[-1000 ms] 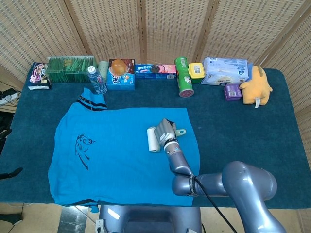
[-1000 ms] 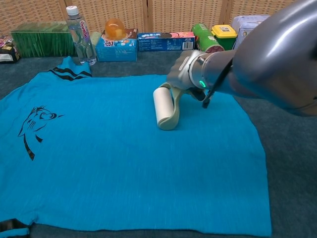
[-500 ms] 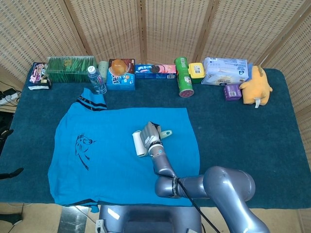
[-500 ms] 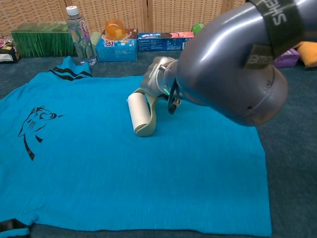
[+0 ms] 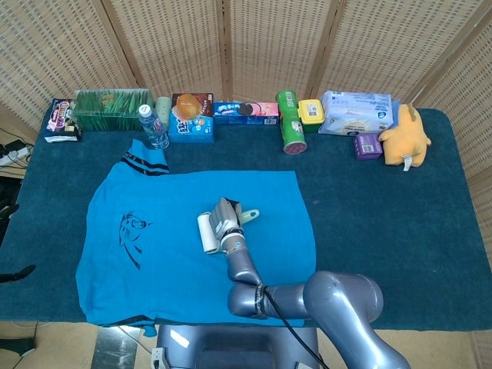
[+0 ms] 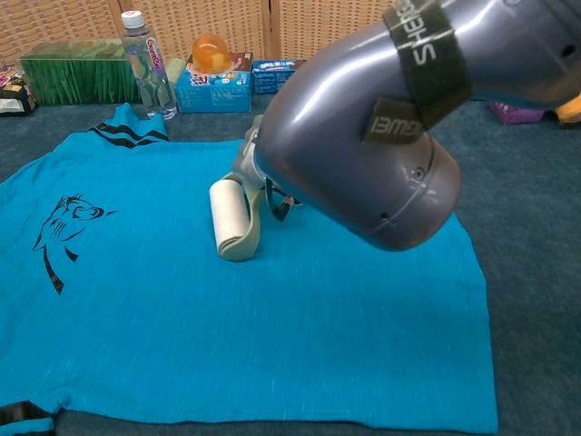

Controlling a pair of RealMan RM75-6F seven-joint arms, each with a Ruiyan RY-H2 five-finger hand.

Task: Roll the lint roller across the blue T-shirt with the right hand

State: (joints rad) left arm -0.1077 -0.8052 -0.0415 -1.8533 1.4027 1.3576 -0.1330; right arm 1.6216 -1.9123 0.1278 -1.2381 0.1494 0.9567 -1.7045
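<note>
The blue T-shirt [image 5: 192, 238] [image 6: 227, 300] lies flat on the dark blue table, a black print on its left part. A white lint roller [image 5: 207, 232] [image 6: 231, 216] rests on the shirt near its middle, its pale handle end [image 5: 247, 214] sticking out to the right. My right hand [image 5: 227, 216] [image 6: 247, 163] grips the handle right beside the roll; in the chest view the grey arm hides most of the hand. My left hand's black fingers show at the head view's left edge.
Along the table's far edge stand a water bottle [image 5: 153, 127], a green box [image 5: 111, 109], snack boxes [image 5: 192, 117], a green can [image 5: 290, 121], a tissue pack [image 5: 355, 111] and a yellow plush toy [image 5: 406, 136]. My right arm [image 6: 399, 118] fills much of the chest view's upper right.
My right hand has rolled the lint roller leftward across the shirt, from the right of its middle to about its middle. The arm has swung further into the chest view.
</note>
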